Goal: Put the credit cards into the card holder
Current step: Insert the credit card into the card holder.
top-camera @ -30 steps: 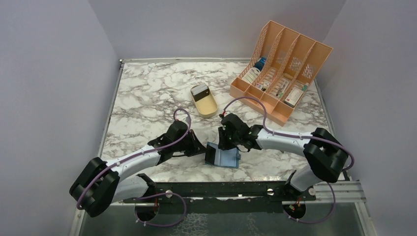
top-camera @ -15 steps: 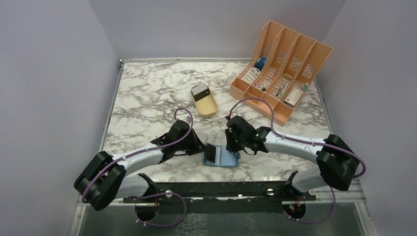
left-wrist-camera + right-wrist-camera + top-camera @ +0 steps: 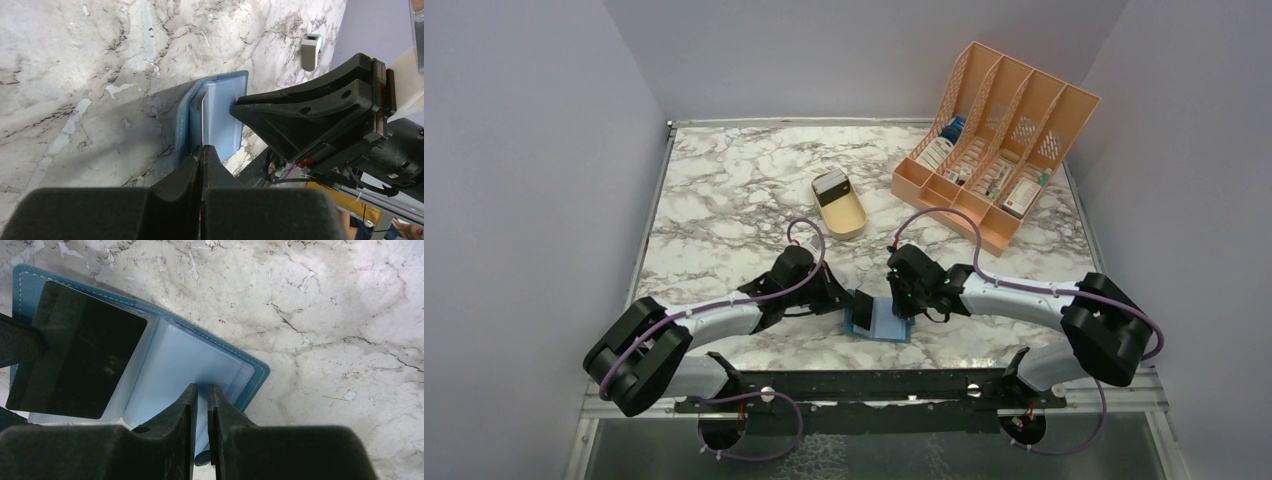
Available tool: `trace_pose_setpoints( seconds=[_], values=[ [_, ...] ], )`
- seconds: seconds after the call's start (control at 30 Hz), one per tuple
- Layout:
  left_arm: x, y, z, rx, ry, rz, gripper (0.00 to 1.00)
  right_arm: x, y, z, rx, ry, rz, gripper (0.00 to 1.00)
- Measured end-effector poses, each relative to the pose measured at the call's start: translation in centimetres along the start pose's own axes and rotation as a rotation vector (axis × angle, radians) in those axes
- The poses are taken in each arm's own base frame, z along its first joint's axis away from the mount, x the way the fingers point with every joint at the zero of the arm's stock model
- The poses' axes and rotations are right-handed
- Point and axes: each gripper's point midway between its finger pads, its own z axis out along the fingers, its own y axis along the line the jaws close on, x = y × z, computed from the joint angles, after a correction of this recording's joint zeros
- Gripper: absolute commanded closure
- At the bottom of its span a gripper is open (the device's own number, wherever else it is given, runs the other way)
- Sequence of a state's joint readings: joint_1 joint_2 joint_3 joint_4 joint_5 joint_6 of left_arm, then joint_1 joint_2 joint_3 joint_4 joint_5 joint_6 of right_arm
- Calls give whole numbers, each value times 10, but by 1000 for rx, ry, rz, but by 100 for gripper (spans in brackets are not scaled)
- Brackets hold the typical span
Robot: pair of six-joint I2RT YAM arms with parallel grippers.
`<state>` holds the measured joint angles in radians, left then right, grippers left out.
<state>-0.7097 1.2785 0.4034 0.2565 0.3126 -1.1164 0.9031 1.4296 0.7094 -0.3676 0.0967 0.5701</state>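
Note:
The card holder (image 3: 886, 322) lies open on the marble near the front edge, pale blue faces up. It shows large in the right wrist view (image 3: 185, 360). My left gripper (image 3: 845, 302) is shut on a black credit card (image 3: 860, 313) and holds it on edge over the holder's left half. In the left wrist view the card (image 3: 202, 117) shows edge-on ahead of the left gripper (image 3: 202, 147). In the right wrist view the card (image 3: 80, 360) covers the left pocket. My right gripper (image 3: 898, 300) is shut to a narrow slit, its tips (image 3: 201, 386) on the holder's right face.
A tan oval tray (image 3: 844, 212) stands behind the grippers with a pale-faced card (image 3: 830, 184) at its far end. An orange slotted file rack (image 3: 994, 130) with small items stands at the back right. The black front rail (image 3: 864, 385) runs along the near edge.
My left gripper has moved right with the black card, onto the holder's left half. My right gripper has shifted a little right and down onto the holder's right face.

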Motion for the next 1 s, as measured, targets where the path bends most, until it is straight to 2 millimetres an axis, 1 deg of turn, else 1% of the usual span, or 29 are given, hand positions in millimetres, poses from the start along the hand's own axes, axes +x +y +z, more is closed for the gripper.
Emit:
trace_pose_setpoints(
  seconds=[0.2, 0.4, 0.53, 0.67, 0.73, 0.83, 1.0],
  values=[
    [3, -3, 5, 23, 16, 24, 100, 0, 0, 0, -4, -6, 1, 87],
    [8, 0, 9, 18, 30, 41, 100, -1, 0, 0, -5, -8, 1, 87],
    [7, -1, 7, 16, 27, 42, 100, -3, 2, -2, -13, -16, 2, 87],
    [3, -2, 0, -22, 5, 51, 100, -5, 5, -5, -30, -23, 3, 87],
    [-3, -8, -5, -27, -18, 58, 100, -4, 6, -6, -38, -20, 3, 88],
    [-10, -22, -13, 7, -53, 63, 100, -3, 8, -6, -47, -15, 3, 88],
    [-15, -41, -21, 68, -81, 41, 100, -3, 9, -6, -54, -11, 3, 88]
  ],
)
